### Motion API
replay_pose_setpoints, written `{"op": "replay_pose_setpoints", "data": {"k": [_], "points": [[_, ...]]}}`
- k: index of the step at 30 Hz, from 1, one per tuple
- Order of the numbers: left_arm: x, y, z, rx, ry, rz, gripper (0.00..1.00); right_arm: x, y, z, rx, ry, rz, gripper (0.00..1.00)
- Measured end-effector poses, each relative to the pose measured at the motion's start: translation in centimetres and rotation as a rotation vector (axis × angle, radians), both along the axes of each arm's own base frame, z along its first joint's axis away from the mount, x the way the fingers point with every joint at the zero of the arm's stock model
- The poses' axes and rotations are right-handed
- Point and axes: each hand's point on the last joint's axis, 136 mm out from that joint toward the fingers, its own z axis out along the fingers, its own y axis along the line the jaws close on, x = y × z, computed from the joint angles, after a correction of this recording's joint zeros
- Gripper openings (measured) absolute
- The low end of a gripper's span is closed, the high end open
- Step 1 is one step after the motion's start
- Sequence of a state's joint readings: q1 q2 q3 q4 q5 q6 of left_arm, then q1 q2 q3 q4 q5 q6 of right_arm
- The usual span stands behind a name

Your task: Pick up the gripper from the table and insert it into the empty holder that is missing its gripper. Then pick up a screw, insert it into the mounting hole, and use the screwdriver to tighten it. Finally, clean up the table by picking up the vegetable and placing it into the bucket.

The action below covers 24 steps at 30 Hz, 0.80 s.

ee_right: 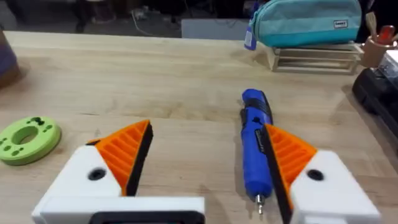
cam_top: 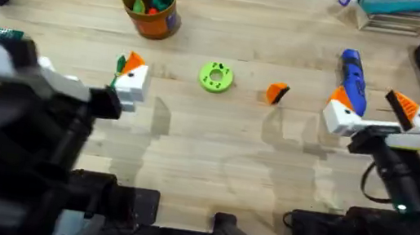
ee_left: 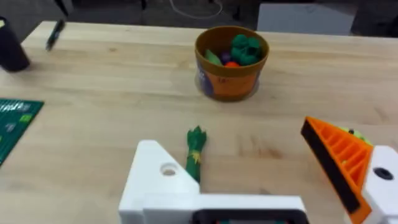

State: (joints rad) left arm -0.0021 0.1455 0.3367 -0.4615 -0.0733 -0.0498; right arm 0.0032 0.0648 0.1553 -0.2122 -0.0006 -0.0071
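The orange piece at the disc's three o'clock looks light, rigid (ribbed); I'd pinch its flanks. Both hands spread, empty.

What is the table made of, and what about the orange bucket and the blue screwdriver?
The table looks like pale wood, matte, with visible grain and plank lines. The bucket seems plastic, smooth and slightly glossy. The screwdriver looks like glossy blue plastic with a thin metal-looking tip, though that is harder to tell.
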Motion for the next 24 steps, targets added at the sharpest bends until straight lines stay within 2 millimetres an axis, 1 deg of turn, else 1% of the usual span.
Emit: {"op": "replay_pose_setpoints", "data": {"k": [3,7,8,10,12,15,17,18,20,24], "points": [[-0.1,0.2,1.3,0.0,0.146,0.014,0.985,-0.2,0.0,1.8,0.0,0.074,0.0,0.994],[0.6,0.4,1.4,0.005,0.402,0.025,0.985,0.0,0.0,2.9,0.001,0.229,0.0,0.994],[1.0,0.4,1.5,0.006,0.467,0.026,0.985,0.2,0.0,3.1,0.002,0.28,0.0,0.994],[1.8,0.5,1.8,0.009,0.554,0.027,0.985,0.5,0.0,3.4,0.002,0.362,-0.001,0.993],[3.0,0.5,2.2,0.018,0.627,0.023,0.985,0.9,0.0,3.7,0.002,0.438,-0.001,0.993],[5.0,0.5,2.7,0.051,0.689,0.001,0.985,1.9,0.0,4.2,0.001,0.531,-0.001,0.994],[6.3,0.5,2.7,0.069,0.704,-0.012,0.985,2.7,0.0,4.2,0.001,0.56,-0.001,0.994],[6.9,0.5,2.4,0.077,0.718,-0.019,0.985,3.0,0.0,3.9,0.001,0.577,-0.001,0.994],[7.4,0.5,1.3,0.086,0.76,-0.027,0.985,3.3,0.0,3.0,0.001,0.615,-0.001,0.994],[7.5,0.6,-2.0,0.09,0.899,-0.041,0.985,3.6,0.0,1.3,0.001,0.685,-0.001,0.994]]}}
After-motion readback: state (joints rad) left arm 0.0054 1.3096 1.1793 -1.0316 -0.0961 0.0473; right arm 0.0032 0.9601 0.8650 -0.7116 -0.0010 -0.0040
